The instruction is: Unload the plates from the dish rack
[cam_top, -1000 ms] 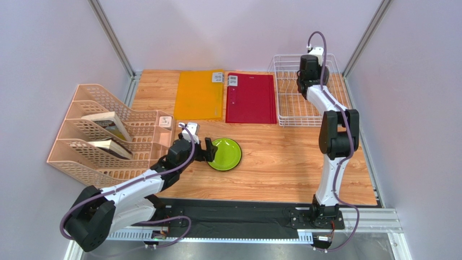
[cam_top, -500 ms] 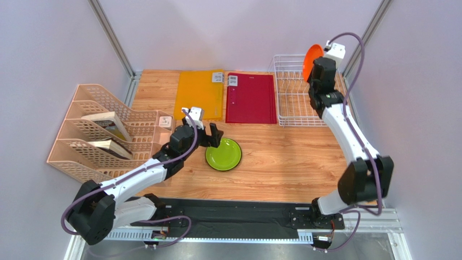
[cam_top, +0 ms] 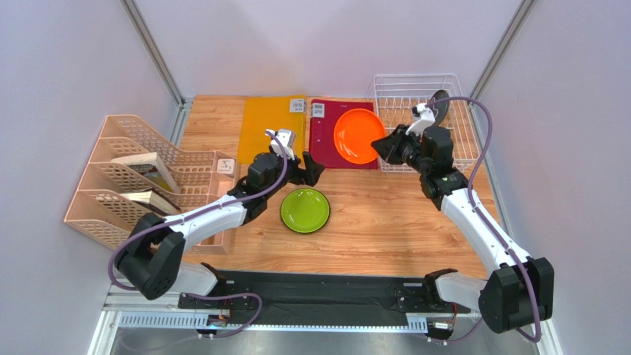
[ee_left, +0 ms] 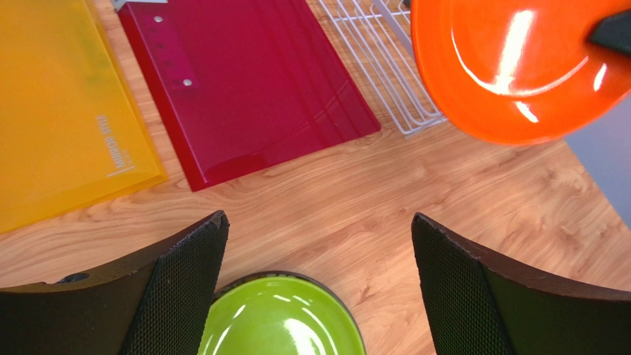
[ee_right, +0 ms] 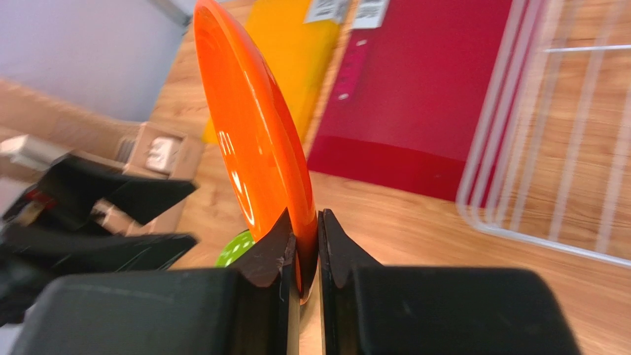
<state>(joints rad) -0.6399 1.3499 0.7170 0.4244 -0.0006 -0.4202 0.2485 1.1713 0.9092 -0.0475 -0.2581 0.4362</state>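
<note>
While right gripper [ee_right: 302,244] clamps orange plate [cam_top: 357,135], left gripper [ee_left: 317,222] gapes over green plate [cam_top: 305,209]; three plates, dark one [cam_top: 441,99] in rack [cam_top: 415,80] at table's [cam_top: 385,222] far-right corner; two folders [cam_top: 270,129], labels unreadable.

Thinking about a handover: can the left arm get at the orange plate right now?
Probably yes. The left gripper is open near the orange plate, which the right gripper holds by its rim above the table; nothing stands between them.

Left wrist view: orange plate [ee_left: 511,70] cut by top edge, green plate [ee_left: 281,322] by bottom edge. Top view: dark plate [cam_top: 442,97] in dish rack [cam_top: 400,89] partly hidden behind right arm [cam_top: 474,214]; folder labels [cam_top: 298,105] unreadable.
</note>
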